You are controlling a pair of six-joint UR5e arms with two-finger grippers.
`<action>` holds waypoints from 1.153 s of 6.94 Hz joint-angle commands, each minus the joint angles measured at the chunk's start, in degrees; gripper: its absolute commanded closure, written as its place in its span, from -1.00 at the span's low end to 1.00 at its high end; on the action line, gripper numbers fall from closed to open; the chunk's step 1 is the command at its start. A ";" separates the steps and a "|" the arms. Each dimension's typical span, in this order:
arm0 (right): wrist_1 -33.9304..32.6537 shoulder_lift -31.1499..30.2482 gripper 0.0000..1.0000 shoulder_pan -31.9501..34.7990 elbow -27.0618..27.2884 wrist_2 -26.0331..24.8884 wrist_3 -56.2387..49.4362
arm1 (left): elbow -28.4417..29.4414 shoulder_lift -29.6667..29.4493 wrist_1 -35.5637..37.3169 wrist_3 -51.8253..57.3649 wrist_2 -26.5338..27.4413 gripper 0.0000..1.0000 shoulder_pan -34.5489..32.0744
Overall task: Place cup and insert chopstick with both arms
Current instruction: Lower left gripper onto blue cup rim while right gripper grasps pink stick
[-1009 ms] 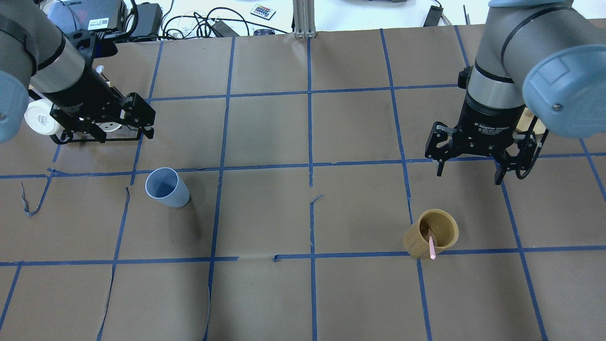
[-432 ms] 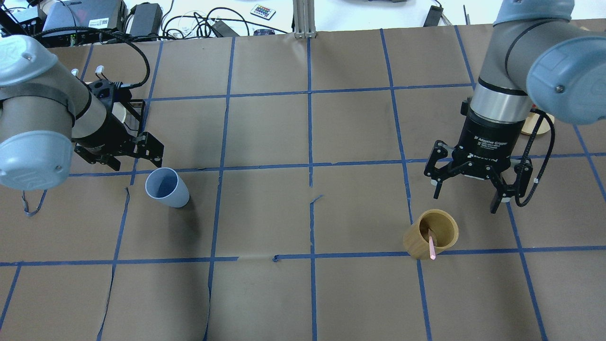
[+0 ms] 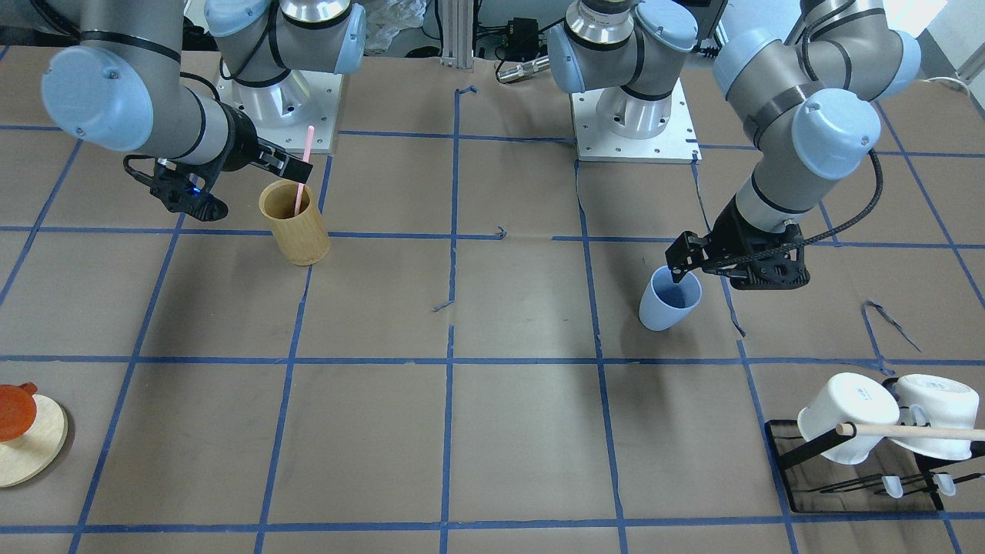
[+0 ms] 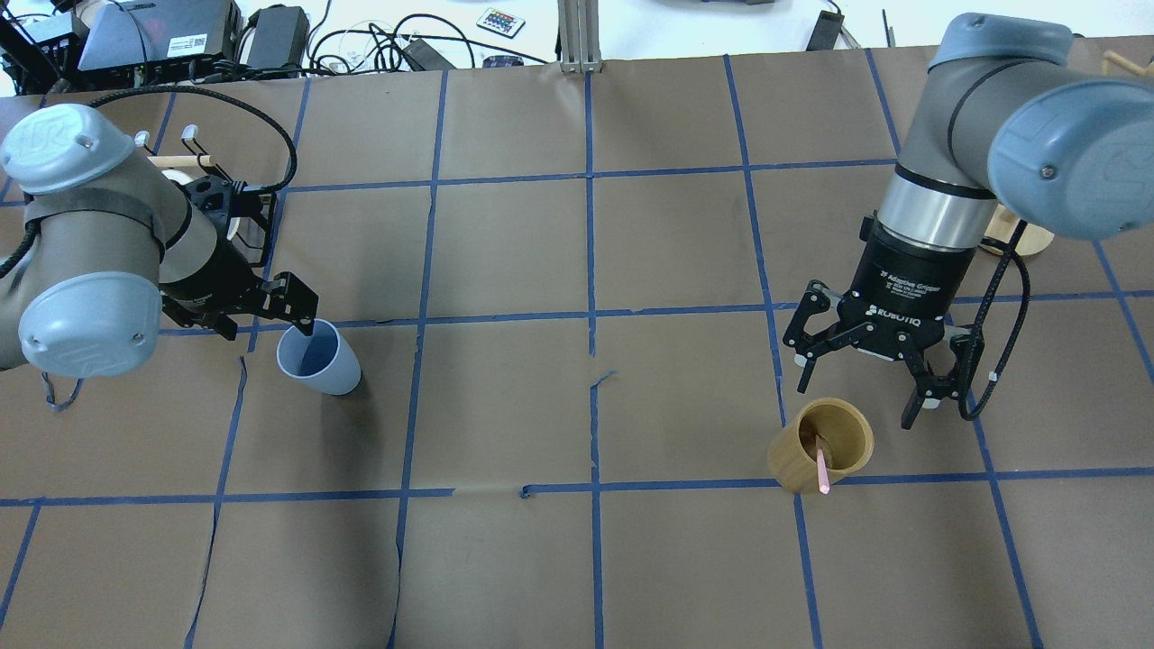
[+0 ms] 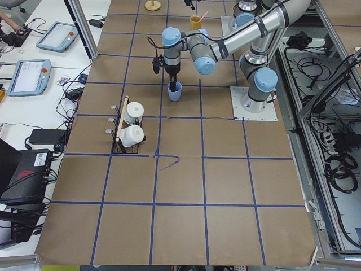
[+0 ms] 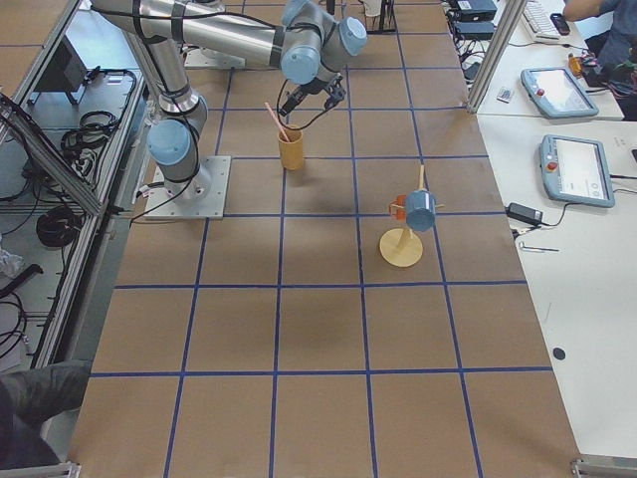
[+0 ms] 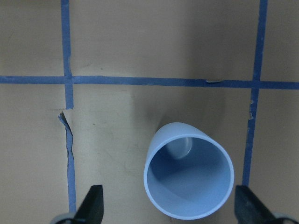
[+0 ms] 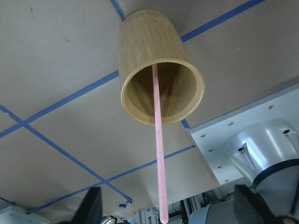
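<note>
The pale blue cup (image 4: 317, 359) stands upright on the brown table at the left, also in the front view (image 3: 668, 300) and left wrist view (image 7: 189, 177). My left gripper (image 4: 267, 323) is open, just above and behind the cup, one finger over its rim. The cup lies between the fingers in the wrist view, nearer the right one. The pink chopstick (image 4: 821, 470) leans in a tan bamboo cylinder (image 4: 816, 446) at the right, also in the right wrist view (image 8: 159, 149). My right gripper (image 4: 856, 398) is open and empty, just behind the cylinder.
A black rack with white mugs (image 3: 854, 419) and a long wooden rod (image 3: 908, 432) stands at the table's far left corner. A round wooden stand (image 3: 27, 442) with an orange cup is at the far right. Blue tape lines grid the table.
My left gripper has moved from the mug rack toward me and down to the blue cup. My right gripper has moved toward me and now hangs by the bamboo cylinder. Cup and chopstick have not moved.
</note>
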 commanded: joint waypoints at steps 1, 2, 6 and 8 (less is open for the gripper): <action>-0.37 1.53 -1.00 0.00 2.38 0.82 0.13 | -1.41 -0.96 1.09 0.72 0.42 -0.91 0.51; -0.02 1.71 -1.00 0.00 2.65 0.56 0.22 | -3.07 -2.36 4.75 0.55 0.42 -0.88 0.43; 2.35 1.80 -0.49 0.00 5.38 0.73 2.94 | -4.23 -3.25 7.42 0.37 0.07 -0.23 0.43; 2.36 1.71 -0.49 0.00 5.91 0.73 3.21 | -3.88 -3.25 7.77 -0.50 -0.19 0.99 -0.10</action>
